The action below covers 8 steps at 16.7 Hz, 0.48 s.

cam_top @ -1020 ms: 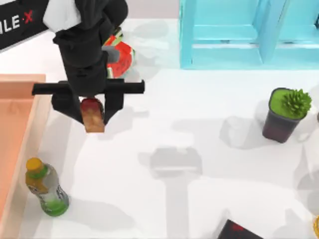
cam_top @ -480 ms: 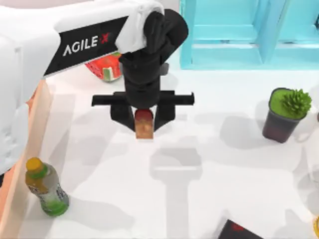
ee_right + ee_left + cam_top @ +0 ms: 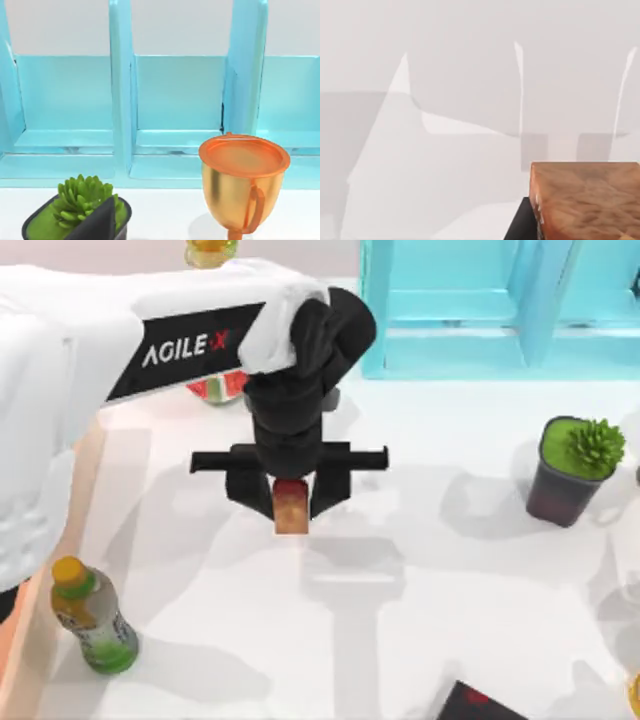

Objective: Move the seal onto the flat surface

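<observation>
The seal (image 3: 290, 510), a small block with a red top over an orange-tan body, hangs between the black fingers of my left gripper (image 3: 290, 505), which is shut on it. It is over the middle of the white tabletop (image 3: 450, 580), the flat surface. Its shadow falls a little nearer the front edge, so it looks held above the table. In the left wrist view the seal's orange body (image 3: 585, 200) shows close up with bare tabletop (image 3: 470, 75) beyond. A dark part of my right gripper (image 3: 97, 222) shows in front of a succulent.
A drink bottle (image 3: 92, 618) stands at the front left beside the wooden tray's rim (image 3: 20, 665). The watermelon planter (image 3: 215, 388) sits behind my left arm. The turquoise shelf (image 3: 500, 310) lines the back, with a potted succulent (image 3: 575, 468) at the right. A gold cup (image 3: 242, 182) stands near it.
My left arm carried the seal rightward from beside the tray to the middle of the table. In the last half second it shifted slightly toward the front edge.
</observation>
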Available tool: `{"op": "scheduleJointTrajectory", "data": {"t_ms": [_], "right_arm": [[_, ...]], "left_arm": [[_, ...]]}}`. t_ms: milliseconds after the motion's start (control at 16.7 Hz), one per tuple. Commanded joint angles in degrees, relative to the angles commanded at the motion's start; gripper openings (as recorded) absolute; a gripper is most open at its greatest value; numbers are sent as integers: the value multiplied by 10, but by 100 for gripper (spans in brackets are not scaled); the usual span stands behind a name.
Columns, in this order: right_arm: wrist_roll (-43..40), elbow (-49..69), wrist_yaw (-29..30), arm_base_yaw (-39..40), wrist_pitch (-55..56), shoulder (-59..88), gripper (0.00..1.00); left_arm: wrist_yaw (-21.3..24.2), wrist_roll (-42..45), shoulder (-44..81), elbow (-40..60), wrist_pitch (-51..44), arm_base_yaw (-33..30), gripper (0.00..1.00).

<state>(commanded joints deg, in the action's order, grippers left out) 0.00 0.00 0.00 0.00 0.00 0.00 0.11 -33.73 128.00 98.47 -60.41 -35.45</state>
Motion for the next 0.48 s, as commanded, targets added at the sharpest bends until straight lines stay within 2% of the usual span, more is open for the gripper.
{"op": "scheduleJointTrajectory", "data": {"t_ms": [360,480], "right_arm": [[0,0,0,0,0,0,100],[0,0,0,0,0,0,100]], "left_arm": [[0,0,8,-18,27,-1,0],[0,0,8,-18,27,-1,15]]}}
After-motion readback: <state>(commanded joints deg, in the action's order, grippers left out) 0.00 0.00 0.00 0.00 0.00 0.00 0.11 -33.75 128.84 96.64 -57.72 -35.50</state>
